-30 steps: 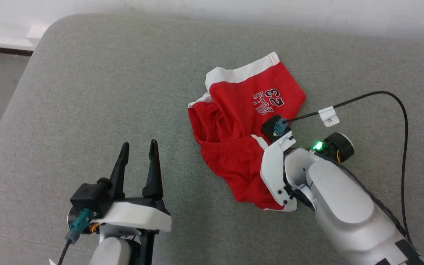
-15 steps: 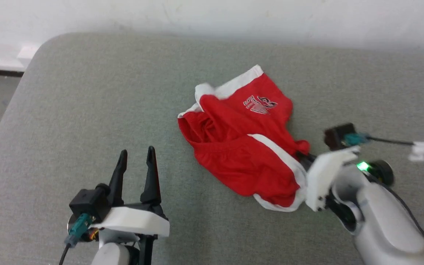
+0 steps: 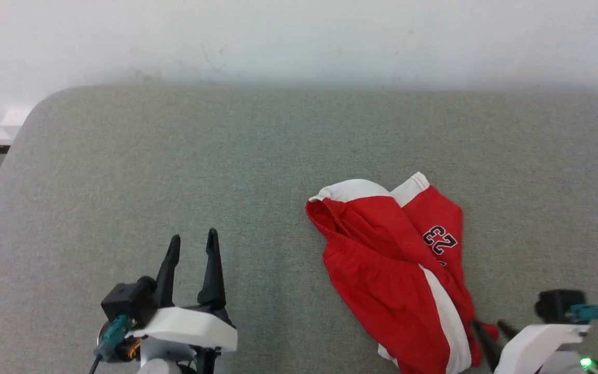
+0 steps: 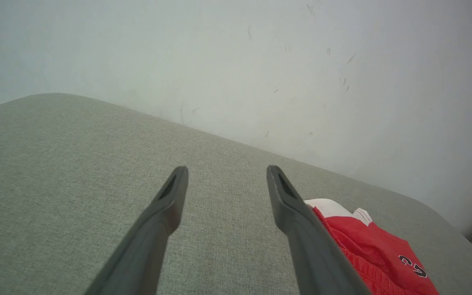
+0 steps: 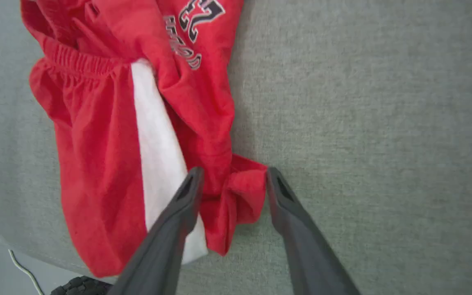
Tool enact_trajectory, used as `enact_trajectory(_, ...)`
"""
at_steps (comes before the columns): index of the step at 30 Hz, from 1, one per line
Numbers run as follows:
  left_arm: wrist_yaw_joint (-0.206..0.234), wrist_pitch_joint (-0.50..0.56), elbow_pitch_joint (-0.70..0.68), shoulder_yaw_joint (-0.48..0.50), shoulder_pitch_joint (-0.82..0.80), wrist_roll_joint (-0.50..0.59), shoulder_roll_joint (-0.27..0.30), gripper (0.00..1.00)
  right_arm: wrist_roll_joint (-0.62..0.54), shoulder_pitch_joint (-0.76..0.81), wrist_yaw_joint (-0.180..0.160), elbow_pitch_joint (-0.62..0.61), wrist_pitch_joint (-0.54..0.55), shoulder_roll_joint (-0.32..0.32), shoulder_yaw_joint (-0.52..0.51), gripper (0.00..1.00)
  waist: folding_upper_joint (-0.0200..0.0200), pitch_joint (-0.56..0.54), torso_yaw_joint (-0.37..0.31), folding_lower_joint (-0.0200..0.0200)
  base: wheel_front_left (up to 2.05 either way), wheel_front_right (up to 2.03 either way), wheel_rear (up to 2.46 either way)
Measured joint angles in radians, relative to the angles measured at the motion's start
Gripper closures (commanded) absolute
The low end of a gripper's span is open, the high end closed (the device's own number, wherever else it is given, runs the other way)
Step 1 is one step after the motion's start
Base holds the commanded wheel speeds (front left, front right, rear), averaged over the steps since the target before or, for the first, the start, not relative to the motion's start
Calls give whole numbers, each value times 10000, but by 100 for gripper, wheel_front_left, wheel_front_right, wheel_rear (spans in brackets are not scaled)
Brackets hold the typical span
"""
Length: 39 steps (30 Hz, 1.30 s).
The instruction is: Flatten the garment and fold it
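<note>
1. The right gripper [image 5: 232,177] has dragged 1 corner of the garment [image 5: 92,135]. Its jaws have since parted, and a slack fold lies between them.
2. The garment lies elongated but creased on the grey padded surface [image 3: 174,156], so flattening is judged incomplete.
3. Left gripper [image 3: 192,239]: jaws wide, empty.

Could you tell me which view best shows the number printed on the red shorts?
Head view: the dark "23" print reads whole. Right wrist view crops it at the top; left wrist view shows it small and slanted.
</note>
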Motion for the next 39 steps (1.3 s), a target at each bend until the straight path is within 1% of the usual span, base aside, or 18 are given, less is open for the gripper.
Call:
enact_trajectory(3, 0, 10, 125, 25, 151, -199, 2, 0, 502, -74, -4, -591, -993, 27, -362, 0, 0, -79, -158, -1, 0, 0, 0)
enact_trajectory(5, 0, 211, 174, -81, 78, -324, 2, 0, 520, -193, -6, -830, -1737, 21, -775, 0, 0, -105, -265, 0, 0, 0, 0)
enact_trajectory(8, 35, 961, 318, -313, -642, -639, 2, 0, 418, -505, -6, -991, -2525, 4, -1298, 0, 0, -86, -423, 0, 0, 0, 0)
enact_trajectory(12, 416, 3185, 993, -1097, -2475, -1175, -8, 0, 339, -778, -6, -886, -2867, 12, -1705, 0, 0, 31, -638, 1, 0, 0, 0)
enact_trajectory(17, 913, 6475, 2661, -2190, -4362, -1216, -13, 0, 341, -945, -6, -598, -3016, 13, -1664, 0, 0, 274, -979, 2, 0, 0, 0)
enact_trajectory(20, 1081, 7846, 3664, -2638, -4910, -1012, 46, 0, 439, -1086, -6, -418, -3160, 10, -1546, 0, 0, 443, -1253, 3, 0, 0, 0)
enact_trajectory(23, 1089, 8128, 4240, -2692, -5090, -989, 88, 0, 514, -1164, -6, -249, -3331, 17, -1432, 0, 0, 625, -1538, 2, 0, 0, 0)
enact_trajectory(28, 1164, 7931, 4857, -2568, -5104, -1200, 84, 0, 558, -1244, -6, -12, -3568, 12, -1427, 0, 0, 941, -1877, 3, 0, 0, 0)
enact_trajectory(29, 1164, 7829, 4907, -2504, -5104, -1277, 82, 4, 579, -1244, -6, 25, -3607, 12, -1436, 0, 0, 994, -1909, 2, 0, 0, 0)
enact_trajectory(30, 1164, 7701, 4928, -2476, -5106, -1338, 81, 56, 585, -1245, -6, 65, -3655, 12, -1440, 0, 0, 1041, -1924, 2, 0, 0, 0)
enact_trajectory(31, 1162, 7507, 4938, -2403, -5106, -1411, 69, 86, 608, -1249, -6, 98, -3680, 10, -1434, 0, 0, 1073, -1915, 2, 0, 0, 0)
enact_trajectory(32, 1160, 7348, 4947, -2316, -5107, -1563, 54, 100, 608, -1254, -6, 115, -3693, 10, -1419, 0, 0, 1091, -1884, 3, 0, 0, 0)
enact_trajectory(33, 1158, 7204, 4966, -2266, -5108, -1664, 54, 100, 604, -1265, -6, 117, -3735, 13, -1398, 0, 0, 1101, -1840, 2, 0, 0, 0)
enact_trajectory(35, 1156, 7020, 4993, -2113, -5110, -1971, 52, 75, 596, -1315, -6, 115, -3745, 12, -1358, 0, 0, 1096, -1728, 2, 0, 0, 0)
enact_trajectory(36, 1143, 6980, 5020, -2140, -5120, -2010, 56, 70, 594, -1363, -6, 117, -3745, 13, -1327, 0, 0, 1081, -1665, 2, 0, 0, 0)
enact_trajectory(37, 1083, 6920, 5030, -2142, -5134, -2075, 44, 72, 593, -1427, -6, 121, -3745, 13, -1283, 0, 0, 1065, -1607, 2, 0, 0, 0)
enact_trajectory(38, 1007, 6869, 5030, -2167, -5171, -2144, 40, 100, 591, -1486, -6, 121, -3747, 12, -1233, 0, 0, 1044, -1554, 2, 0, 0, 0)
enact_trajectory(39, 938, 6803, 5028, -2209, -5232, -2157, 44, 100, 591, -1522, -6, 123, -3747, 12, -1170, 0, 0, 1017, -1510, 2, 0, 0, 0)
